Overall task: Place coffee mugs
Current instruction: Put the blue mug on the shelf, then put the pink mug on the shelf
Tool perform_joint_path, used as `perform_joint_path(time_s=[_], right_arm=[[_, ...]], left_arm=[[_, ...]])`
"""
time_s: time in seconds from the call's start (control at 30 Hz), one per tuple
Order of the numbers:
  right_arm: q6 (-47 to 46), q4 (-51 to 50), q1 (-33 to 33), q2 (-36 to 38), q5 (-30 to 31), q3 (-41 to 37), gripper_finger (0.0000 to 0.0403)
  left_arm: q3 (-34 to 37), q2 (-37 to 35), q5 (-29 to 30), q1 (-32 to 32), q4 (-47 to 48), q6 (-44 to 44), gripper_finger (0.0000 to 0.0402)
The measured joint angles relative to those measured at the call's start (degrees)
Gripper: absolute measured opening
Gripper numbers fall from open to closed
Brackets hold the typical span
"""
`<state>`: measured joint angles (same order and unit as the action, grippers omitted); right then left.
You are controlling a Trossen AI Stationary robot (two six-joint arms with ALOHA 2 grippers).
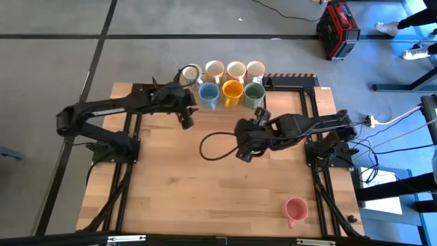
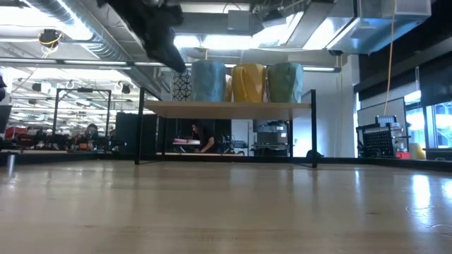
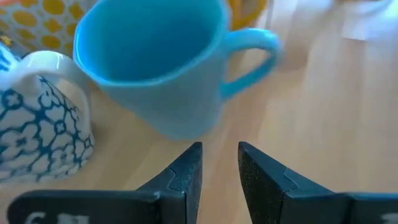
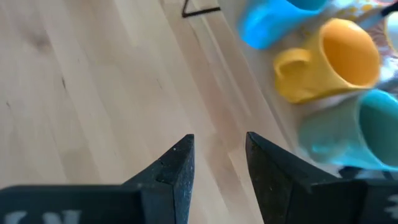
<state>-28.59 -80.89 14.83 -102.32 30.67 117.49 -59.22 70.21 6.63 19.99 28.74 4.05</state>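
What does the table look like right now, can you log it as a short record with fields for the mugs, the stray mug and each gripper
Back row: four white/cream mugs along the far edge of the table
Front row: light blue mug, orange mug, green mug, side by side
Stray mug: pink mug, alone near the front right corner, upright
Left gripper: empty, fingers slightly apart, just short of the light blue mug
Right gripper: open, empty, over bare wood near the front row
Cable: dark loop at mid-table
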Motion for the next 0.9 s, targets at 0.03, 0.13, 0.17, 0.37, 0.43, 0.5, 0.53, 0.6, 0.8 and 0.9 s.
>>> perform_joint_path(time_s=[0.03, 0.13, 0.17, 0.37, 0.43, 0.5, 0.53, 0.6, 0.8, 0.9], right_arm=[[0.01, -1.02, 0.28, 0.39, 0.28, 0.00, 0.0133], [-0.01, -2.59, 0.36, 1.16, 0.85, -0.01, 0.0133], [-0.01, -3.38, 0.62, 1.47, 0.76, -0.09, 0.0133], [-0.01, -3.61, 0.61, 1.77, 1.26, -0.04, 0.0133], [-0.02, -3.58, 0.59, 1.83, 1.34, -0.04, 0.0133], [-0.01, -3.43, 0.59, 1.81, 1.77, -0.04, 0.0133], [-0.02, -3.30, 0.59, 1.81, 1.87, -0.04, 0.0133], [-0.04, -3.29, 0.59, 1.82, 1.87, -0.04, 0.0133], [-0.73, -3.23, 0.59, 1.81, 1.78, -0.04, 0.0133], [-1.99, -3.14, 0.59, 1.81, 1.04, -0.04, 0.0133]], left_arm=[[0.00, 1.33, -0.10, 0.78, -1.08, 0.27, 0.0096], [0.00, 4.30, -0.15, 2.50, -2.66, 1.68, 0.0096], [0.00, 5.01, -0.14, 2.97, -2.98, 2.13, 0.0096], [0.00, 7.57, -0.10, 3.78, -5.80, 2.71, 0.0096], [0.00, 8.05, -0.18, 3.73, -7.13, 2.78, 0.0096], [0.00, 8.30, -0.22, 3.73, -8.34, 3.77, 0.0096], [0.00, 8.31, -0.19, 3.76, -8.74, 4.30, 0.0096], [0.00, 8.31, -0.18, 3.73, -9.11, 5.13, 0.0096], [0.00, 6.54, -0.18, 3.58, -6.90, 4.36, 0.0096], [0.00, 3.15, -0.15, 3.06, -5.82, 2.80, 0.0096]])
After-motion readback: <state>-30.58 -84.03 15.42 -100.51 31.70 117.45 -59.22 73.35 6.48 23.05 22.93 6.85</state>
